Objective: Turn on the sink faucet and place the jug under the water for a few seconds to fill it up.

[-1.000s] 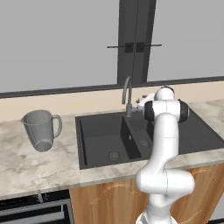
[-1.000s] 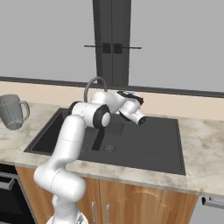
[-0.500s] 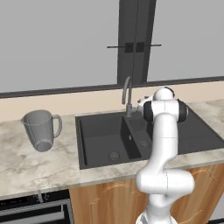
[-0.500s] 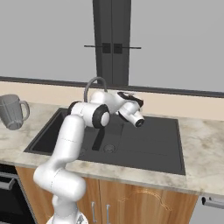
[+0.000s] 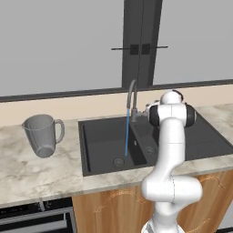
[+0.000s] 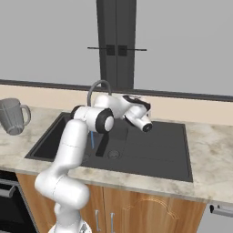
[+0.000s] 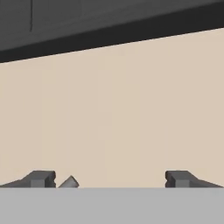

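Note:
The sink faucet (image 5: 132,96) stands behind the black sink (image 5: 101,136), and a thin blue stream of water (image 5: 127,136) falls from its spout into the left basin. On the counter left of the sink stands the translucent grey jug (image 5: 43,135), upright and well away from the arm; the right base view also shows the jug (image 6: 11,116). My gripper (image 7: 111,179) is open and holds nothing, its fingertips (image 7: 43,178) wide apart and facing the beige back wall. A small grey tip (image 7: 69,182) shows by the left fingertip. The hand (image 6: 133,101) hovers just right of the faucet (image 6: 98,86).
A marble counter (image 5: 27,168) surrounds the sink. A dark vertical window frame (image 5: 141,41) rises behind the faucet. An oven front (image 5: 36,218) sits below the counter on the left, with wooden cabinet doors (image 6: 150,214) under the sink.
A blue stream of water now runs from the faucet, where none ran before. The hand has shifted slightly beside the faucet. The jug has not moved.

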